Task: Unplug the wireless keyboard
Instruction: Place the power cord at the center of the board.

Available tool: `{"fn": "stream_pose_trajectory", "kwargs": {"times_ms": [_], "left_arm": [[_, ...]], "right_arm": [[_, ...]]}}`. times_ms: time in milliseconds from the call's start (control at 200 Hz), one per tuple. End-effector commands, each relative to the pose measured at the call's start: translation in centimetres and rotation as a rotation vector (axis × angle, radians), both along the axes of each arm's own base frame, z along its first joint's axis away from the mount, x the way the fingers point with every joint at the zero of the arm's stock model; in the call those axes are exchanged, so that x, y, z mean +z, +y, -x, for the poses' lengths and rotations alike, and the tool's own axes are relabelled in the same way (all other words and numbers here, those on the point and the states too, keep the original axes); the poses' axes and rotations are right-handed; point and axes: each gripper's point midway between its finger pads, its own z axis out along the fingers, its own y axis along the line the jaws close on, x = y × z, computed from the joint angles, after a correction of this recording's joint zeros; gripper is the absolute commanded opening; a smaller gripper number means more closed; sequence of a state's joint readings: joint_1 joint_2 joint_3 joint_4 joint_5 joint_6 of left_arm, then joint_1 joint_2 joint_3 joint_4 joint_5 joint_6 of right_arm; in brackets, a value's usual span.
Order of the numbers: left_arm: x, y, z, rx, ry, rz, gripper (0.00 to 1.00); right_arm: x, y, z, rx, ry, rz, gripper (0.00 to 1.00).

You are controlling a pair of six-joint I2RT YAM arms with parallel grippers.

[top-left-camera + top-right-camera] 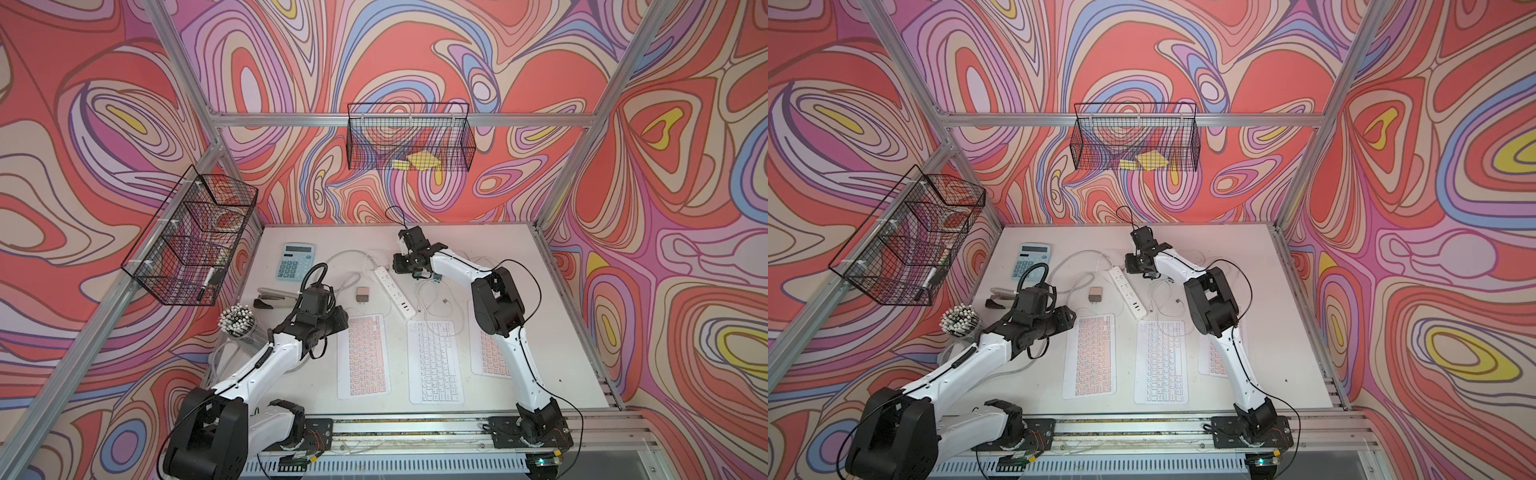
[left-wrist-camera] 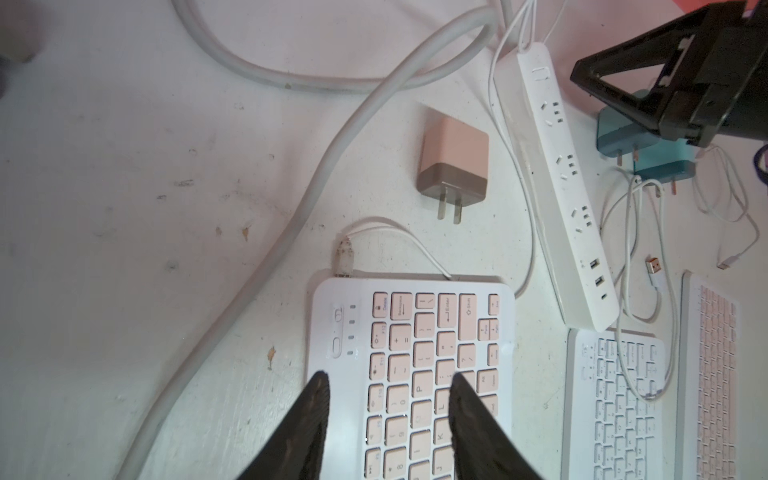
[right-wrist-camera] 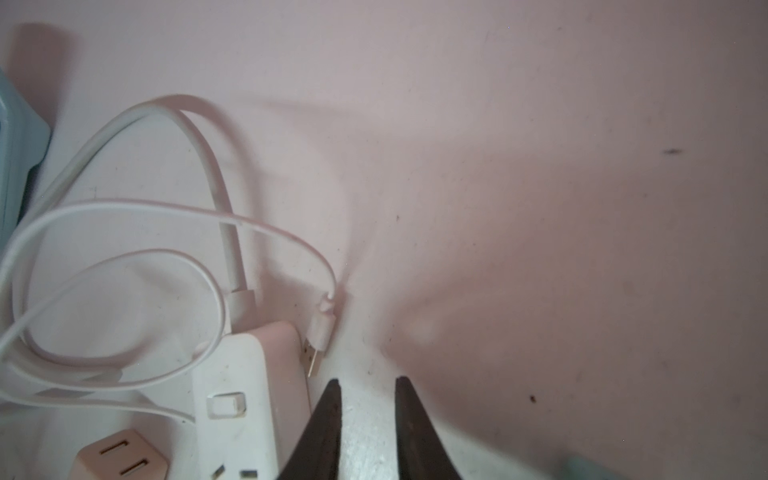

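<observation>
A: Left tool (image 2: 390, 415): fingers partly apart, empty, hovering over the pink keyboard (image 2: 419, 357). The cable plug (image 2: 345, 259) sits in the keyboard's edge, just ahead of the tips.
B: Right tool (image 3: 365, 395)?
A: Narrow gap, nothing in it. A loose USB plug (image 3: 318, 338) lies just beside it, against the power strip (image 3: 249, 374).
B: Risk?
A: Tugging the cable plug with the keyboard unpinned. It would likely slide across the worktop (image 2: 124, 208). Pinching the thin cord instead could strain it.
</observation>
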State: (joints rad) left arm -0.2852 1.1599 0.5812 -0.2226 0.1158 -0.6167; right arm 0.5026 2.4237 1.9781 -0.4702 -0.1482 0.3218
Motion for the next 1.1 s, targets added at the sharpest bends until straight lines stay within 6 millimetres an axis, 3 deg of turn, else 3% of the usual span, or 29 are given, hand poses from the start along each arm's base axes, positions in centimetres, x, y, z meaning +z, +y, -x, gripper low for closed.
{"fn": "stream_pose_trajectory", "kwargs": {"times_ms": [0, 346, 446, 471, 531, 741, 971, 1097], "left_arm": [[-2.0, 1.1, 2.6, 0.043, 0.116, -0.065, 0.48], [-3.9, 2.5, 4.5, 0.128, 0.2, -0.1, 0.48], [-4.2, 2.0, 4.0, 0.137, 0.191, -0.065, 0.47], [-5.4, 2.3, 4.9, 0.143, 0.22, -0.074, 0.46], [-6.0, 2.4, 5.0, 0.154, 0.225, -0.064, 0.46], [-7.2, 2.8, 5.2, 0.237, 0.198, 0.032, 0.45], [-7.6, 3.6, 5.3, 0.28, 0.164, 0.094, 0.45], [-7.9, 3.6, 5.4, 0.291, 0.146, 0.149, 0.45]], "right_arm": [[2.2, -0.2, 1.1, 0.017, -0.037, 0.027, 0.3], [4.8, 2.0, 6.7, 0.104, -0.071, 0.096, 0.3], [5.2, 3.9, 8.9, 0.142, -0.054, 0.071, 0.29], [5.3, 4.4, 9.3, 0.149, -0.051, 0.063, 0.29], [5.3, 5.8, 10.7, 0.166, -0.041, 0.053, 0.29], [4.0, 11.3, 14.8, 0.202, 0.032, -0.016, 0.27], [2.4, 15.9, 17.1, 0.197, 0.087, -0.034, 0.25], [0.8, 17.2, 17.8, 0.167, 0.128, -0.024, 0.25]]}}
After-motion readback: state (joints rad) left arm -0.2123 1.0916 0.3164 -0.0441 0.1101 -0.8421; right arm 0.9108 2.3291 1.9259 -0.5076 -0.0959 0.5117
